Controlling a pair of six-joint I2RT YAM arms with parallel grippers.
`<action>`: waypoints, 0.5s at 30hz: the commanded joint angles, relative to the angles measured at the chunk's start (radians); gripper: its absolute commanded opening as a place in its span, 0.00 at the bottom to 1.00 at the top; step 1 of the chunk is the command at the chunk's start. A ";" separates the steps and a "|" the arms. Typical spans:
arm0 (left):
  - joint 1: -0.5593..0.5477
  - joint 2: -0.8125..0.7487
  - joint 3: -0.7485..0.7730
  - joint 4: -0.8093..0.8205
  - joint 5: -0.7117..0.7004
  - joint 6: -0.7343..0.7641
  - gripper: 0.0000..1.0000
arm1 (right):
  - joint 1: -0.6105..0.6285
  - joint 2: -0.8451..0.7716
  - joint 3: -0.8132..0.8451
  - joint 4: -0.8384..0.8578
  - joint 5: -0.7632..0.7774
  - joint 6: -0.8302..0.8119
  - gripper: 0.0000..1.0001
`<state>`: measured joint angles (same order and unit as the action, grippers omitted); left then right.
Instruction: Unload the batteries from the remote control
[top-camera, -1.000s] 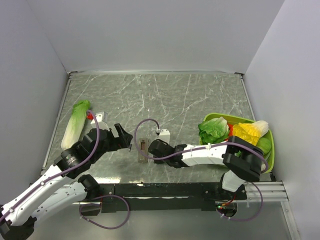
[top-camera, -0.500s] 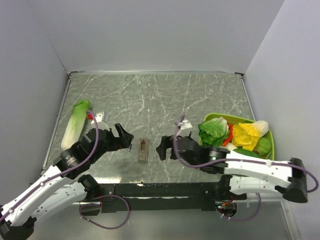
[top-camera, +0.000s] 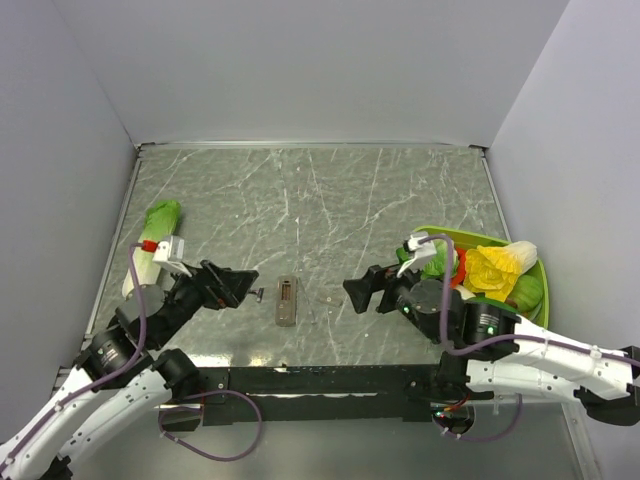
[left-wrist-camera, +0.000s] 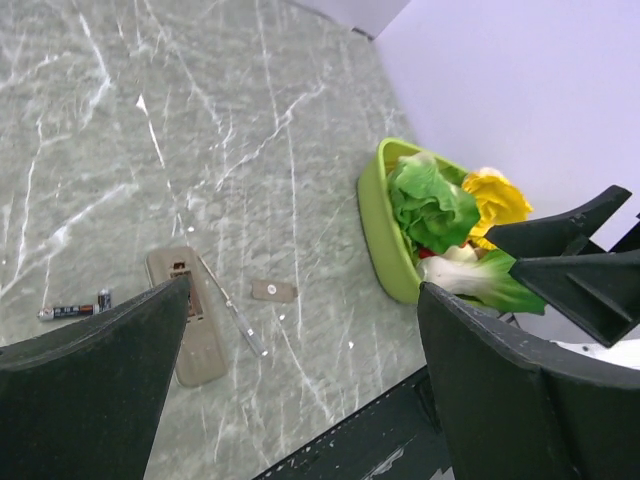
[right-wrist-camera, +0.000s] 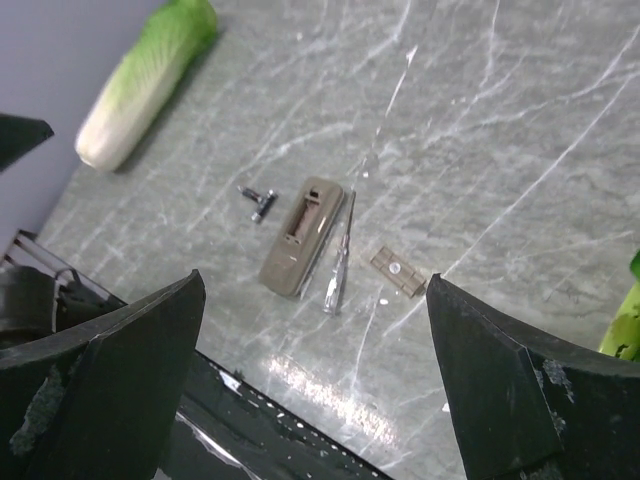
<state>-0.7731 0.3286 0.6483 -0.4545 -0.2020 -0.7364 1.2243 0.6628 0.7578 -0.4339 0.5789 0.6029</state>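
The remote control (top-camera: 287, 300) lies grey-tan face up on the table, its dark recess open (right-wrist-camera: 300, 238) (left-wrist-camera: 195, 340). The batteries (right-wrist-camera: 258, 200) lie loose on the table just left of it (top-camera: 257, 294) (left-wrist-camera: 75, 310). My left gripper (top-camera: 240, 286) (left-wrist-camera: 305, 290) hovers open left of the batteries, holding nothing. To the right of the remote, my right gripper (top-camera: 358, 291) (right-wrist-camera: 316, 280) is open and empty, well apart from it.
A thin screwdriver (right-wrist-camera: 338, 255) (left-wrist-camera: 232, 315) lies along the remote's right side, with a small flat cover (right-wrist-camera: 398, 270) (left-wrist-camera: 273, 290) beyond it. A long cabbage (top-camera: 150, 245) lies at the left edge. A green tray (top-camera: 535, 310) of vegetables stands at the right.
My right gripper has opened and drawn back to the right, away from the remote. The left arm has risen slightly.
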 joint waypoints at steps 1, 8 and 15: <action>0.003 -0.046 -0.016 0.060 0.007 0.034 0.99 | 0.004 -0.058 -0.014 0.017 0.044 -0.041 1.00; 0.003 -0.013 -0.007 0.051 0.030 0.034 0.99 | 0.006 -0.091 -0.015 -0.003 0.049 -0.029 1.00; 0.003 0.018 -0.004 0.050 0.050 0.034 0.99 | 0.006 -0.126 -0.047 0.015 0.022 -0.017 1.00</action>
<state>-0.7727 0.3328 0.6353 -0.4313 -0.1783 -0.7181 1.2243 0.5751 0.7372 -0.4362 0.6086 0.5823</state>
